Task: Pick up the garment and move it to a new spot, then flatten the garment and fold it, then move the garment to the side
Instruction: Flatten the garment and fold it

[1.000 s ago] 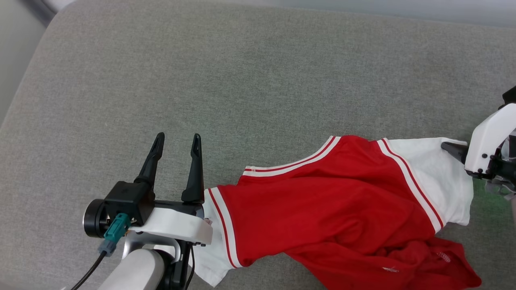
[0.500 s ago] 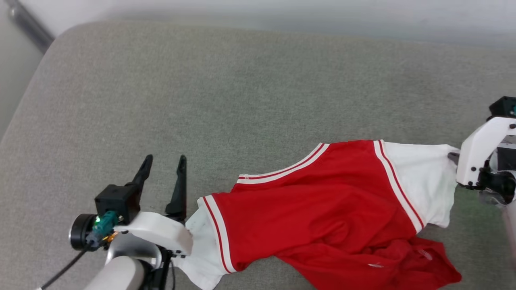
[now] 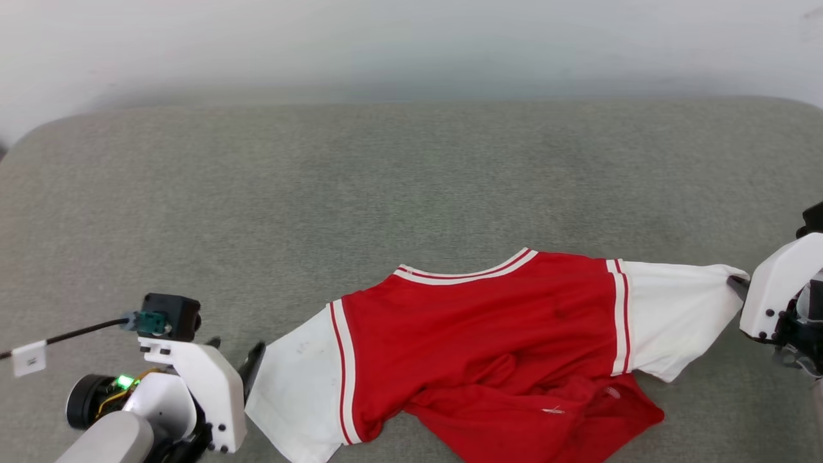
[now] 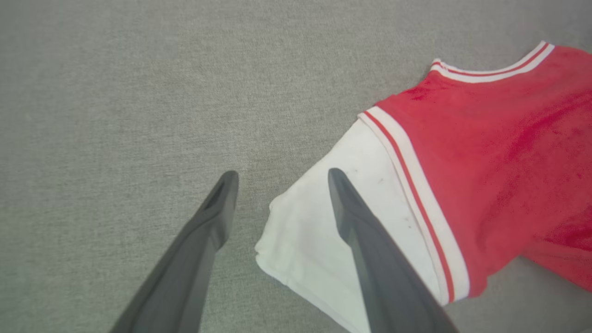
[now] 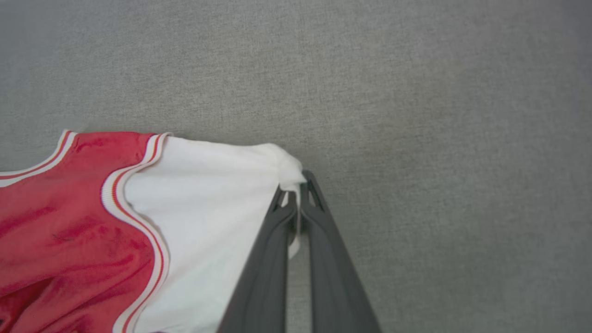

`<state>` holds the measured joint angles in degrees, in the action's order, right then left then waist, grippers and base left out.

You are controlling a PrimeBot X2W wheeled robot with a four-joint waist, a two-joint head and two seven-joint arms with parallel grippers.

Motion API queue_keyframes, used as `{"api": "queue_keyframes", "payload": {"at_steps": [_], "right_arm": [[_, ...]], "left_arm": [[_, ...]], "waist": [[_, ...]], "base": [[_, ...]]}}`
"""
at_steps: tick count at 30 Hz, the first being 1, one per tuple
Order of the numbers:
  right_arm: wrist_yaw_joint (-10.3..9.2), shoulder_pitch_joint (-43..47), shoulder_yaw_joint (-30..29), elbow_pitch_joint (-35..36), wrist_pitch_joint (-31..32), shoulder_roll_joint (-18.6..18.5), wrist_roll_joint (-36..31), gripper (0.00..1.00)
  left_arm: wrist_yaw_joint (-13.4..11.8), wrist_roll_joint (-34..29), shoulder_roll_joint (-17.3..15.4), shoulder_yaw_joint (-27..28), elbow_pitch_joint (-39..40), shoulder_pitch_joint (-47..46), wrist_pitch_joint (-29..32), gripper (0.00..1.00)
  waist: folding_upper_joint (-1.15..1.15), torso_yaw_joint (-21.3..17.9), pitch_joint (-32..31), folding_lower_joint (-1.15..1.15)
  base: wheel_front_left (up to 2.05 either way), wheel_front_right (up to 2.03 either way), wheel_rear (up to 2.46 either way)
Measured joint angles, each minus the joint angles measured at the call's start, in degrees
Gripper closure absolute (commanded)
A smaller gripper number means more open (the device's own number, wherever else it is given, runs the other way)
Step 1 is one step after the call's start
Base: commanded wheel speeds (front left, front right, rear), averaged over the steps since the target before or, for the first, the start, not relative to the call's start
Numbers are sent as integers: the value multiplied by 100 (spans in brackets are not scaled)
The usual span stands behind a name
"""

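Pinching only a sleeve corner of the shirt (image 3: 488, 334), the right gripper (image 5: 298, 185) may slip under a pull; the left gripper (image 4: 280, 178) gapes empty at the other sleeve.

White screw-dotted wrist shells (image 3: 209, 392), dark tapered claw fingers (image 4: 374, 259), teal plug (image 3: 151, 321)

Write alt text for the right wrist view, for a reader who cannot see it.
The right gripper, two dark fingers rising from the bottom edge, is shut on the bunched corner of a white sleeve. The sleeve belongs to the garment, red with red-white striped trim, lying at the left on a grey fabric surface.
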<state>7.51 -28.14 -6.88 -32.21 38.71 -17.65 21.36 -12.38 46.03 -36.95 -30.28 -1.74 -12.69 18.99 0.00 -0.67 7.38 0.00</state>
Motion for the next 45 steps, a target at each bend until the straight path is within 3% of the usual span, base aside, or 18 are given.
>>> {"api": "queue_keyframes", "payload": {"at_steps": [4, 14, 15, 17, 18, 24, 33, 37, 45], "right_arm": [[0, 154, -68, 294, 74, 158, 19, 100], [0, 282, -45, 679, 124, 364, 124, 100], [0, 284, -30, 692, 124, 369, 131, 100], [-1, 287, 15, 722, 116, 370, 152, 100], [-1, 289, 43, 740, 108, 368, 166, 100], [-1, 354, 252, 854, -70, 302, 235, 100], [0, 254, 541, 977, -814, 159, 103, 100], [0, -268, 619, 831, -1365, 120, -26, 100], [-1, -1641, 738, 227, -2190, 65, -283, 100]], "left_arm": [[10, 253, -231, -132, -85, -2, 835, 0], [78, 599, -190, -320, -579, -180, 1681, 0], [108, 638, -174, -333, -639, -223, 1747, 16], [183, 690, -134, -365, -755, -299, 1825, 96], [231, 720, -101, -370, -806, -320, 1830, 100], [375, 588, 79, -347, -1094, -401, 1307, 100], [221, 91, 250, -38, -1126, -1090, 227, 100], [179, -102, 535, 90, -1399, -1905, -134, 100], [490, -325, 1078, 193, -2595, -3606, -751, 100]], "waist": [[0, -216, 44, 0], [0, -416, 403, 0], [0, -425, 417, 0], [0, -435, 430, 0], [0, -436, 429, 0], [0, -393, 299, 0], [0, -236, -94, 0], [0, -139, -198, 0], [0, -103, -44, 0]], "base": [[0, 0, 0], [0, 0, 0], [0, 0, 0], [0, 0, 0], [0, 0, 0], [0, 0, 0], [0, 0, 0], [0, 0, 0], [0, 0, 0]]}}
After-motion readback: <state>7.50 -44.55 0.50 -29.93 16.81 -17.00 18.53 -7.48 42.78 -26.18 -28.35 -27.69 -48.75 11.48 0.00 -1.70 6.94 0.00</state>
